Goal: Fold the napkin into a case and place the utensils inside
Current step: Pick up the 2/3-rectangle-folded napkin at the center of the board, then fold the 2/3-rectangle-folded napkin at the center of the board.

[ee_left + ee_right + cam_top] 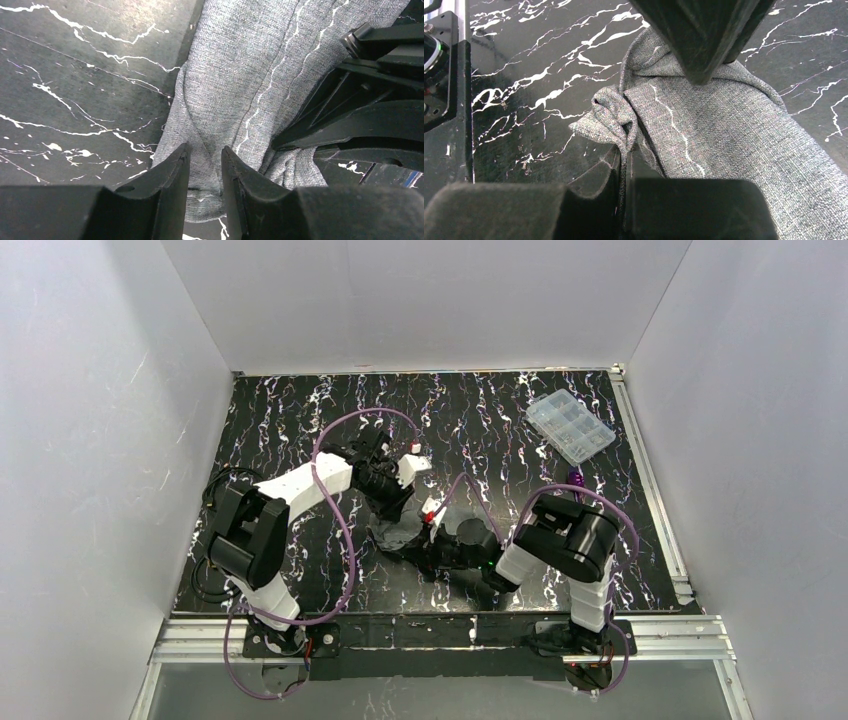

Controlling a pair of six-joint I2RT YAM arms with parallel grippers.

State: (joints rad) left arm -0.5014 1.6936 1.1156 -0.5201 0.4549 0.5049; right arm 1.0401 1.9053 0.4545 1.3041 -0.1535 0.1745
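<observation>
On the left of the black marbled bench, the left arm reaches in toward the middle. Its wrist view shows the left gripper low over the napkin, the fingers a narrow gap apart with a raised ridge of the grey cloth running in between them. Whether they actually pinch that ridge cannot be told.

The napkin sits near the middle of the bench, toward the near edge, between the two grippers. From above it shows only as a small bunched grey heap, mostly hidden under them. Up close it is creased lengthways, and a light stitched line wanders along it.

To the right of it, the right arm bends back toward the centre. The right gripper is pressed together on a gathered edge of the napkin, the cloth puckering where it enters the fingers. One dark finger of the left gripper comes down onto the cloth just beyond.

Far right and toward the back, a clear plastic box with compartments lies well apart from the napkin.
</observation>
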